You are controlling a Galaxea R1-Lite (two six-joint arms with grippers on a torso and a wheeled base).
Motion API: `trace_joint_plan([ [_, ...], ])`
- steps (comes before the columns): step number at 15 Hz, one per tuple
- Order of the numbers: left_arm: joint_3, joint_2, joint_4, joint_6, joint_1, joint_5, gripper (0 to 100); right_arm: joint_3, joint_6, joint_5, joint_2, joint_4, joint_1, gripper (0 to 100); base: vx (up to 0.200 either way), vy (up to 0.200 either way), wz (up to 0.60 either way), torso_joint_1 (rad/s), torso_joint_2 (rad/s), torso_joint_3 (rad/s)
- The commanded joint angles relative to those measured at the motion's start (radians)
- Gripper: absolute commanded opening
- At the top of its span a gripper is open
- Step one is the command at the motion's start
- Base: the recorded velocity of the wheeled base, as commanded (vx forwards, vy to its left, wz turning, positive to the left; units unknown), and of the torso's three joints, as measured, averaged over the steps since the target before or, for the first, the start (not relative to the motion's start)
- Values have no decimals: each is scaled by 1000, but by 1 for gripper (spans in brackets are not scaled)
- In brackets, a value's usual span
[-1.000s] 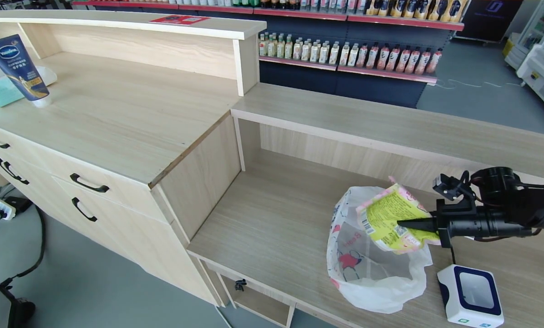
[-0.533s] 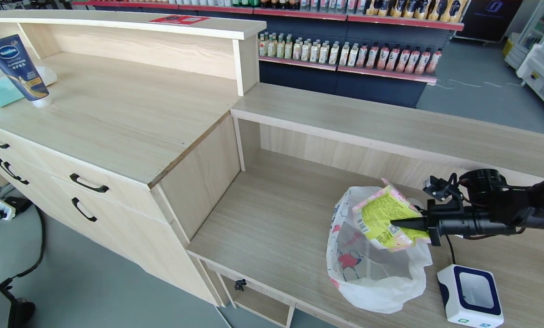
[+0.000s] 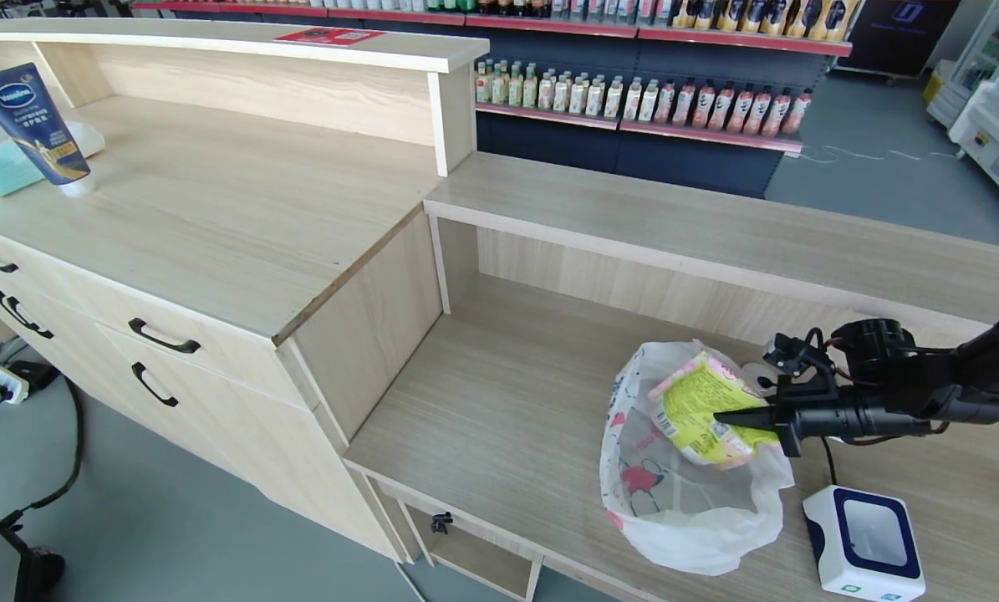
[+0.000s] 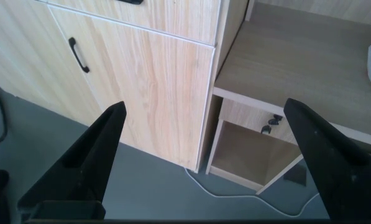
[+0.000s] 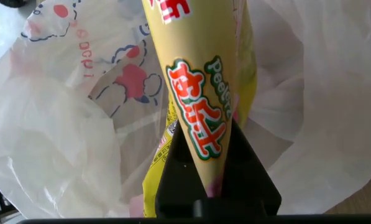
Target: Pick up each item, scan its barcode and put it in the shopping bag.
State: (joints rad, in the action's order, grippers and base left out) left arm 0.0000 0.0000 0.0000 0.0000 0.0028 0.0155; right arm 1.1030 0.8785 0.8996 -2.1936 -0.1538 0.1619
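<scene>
Head camera overlooks counter (image 3: pixel 507 401) and bag (image 3: pixel 685 505); right wrist views bag closely.

The shopping bag (image 3: pixel 700 527) gapes open, back wall (image 3: pixel 599 284) close behind, scanner (image 3: pixel 863 543) just beside.

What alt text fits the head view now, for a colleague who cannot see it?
The right gripper, jaws shut on a yellow snack packet, holds it at the open mouth of the white shopping bag on the low counter. A barcode scanner sits beside the bag; a blue tube stands on the higher counter.
</scene>
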Motion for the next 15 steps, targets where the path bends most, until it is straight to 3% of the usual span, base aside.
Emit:
trace_joint_plan([
  [1, 0, 0, 0, 0, 0, 0, 100, -5, 0, -51, 2, 3, 1, 0, 0, 0, 0, 0, 0, 0],
  [3, 0, 0, 0, 0, 0, 0, 100, -11, 7, -131, 18, 11, 5, 0, 0, 0, 0, 0, 0, 0],
  [11, 0, 0, 0, 0, 0, 0, 100, -11, 22, -174, 28, 11, -18, 0, 0, 0, 0, 0, 0, 0],
  [12, 0, 0, 0, 0, 0, 0, 100, -9, 17, -172, 37, 13, -18, 100, 0, 0, 0, 0, 0, 0],
  [15, 0, 0, 0, 0, 0, 0, 100, -2, 14, -110, 91, 19, -15, 100, 0, 0, 0, 0, 0, 0],
])
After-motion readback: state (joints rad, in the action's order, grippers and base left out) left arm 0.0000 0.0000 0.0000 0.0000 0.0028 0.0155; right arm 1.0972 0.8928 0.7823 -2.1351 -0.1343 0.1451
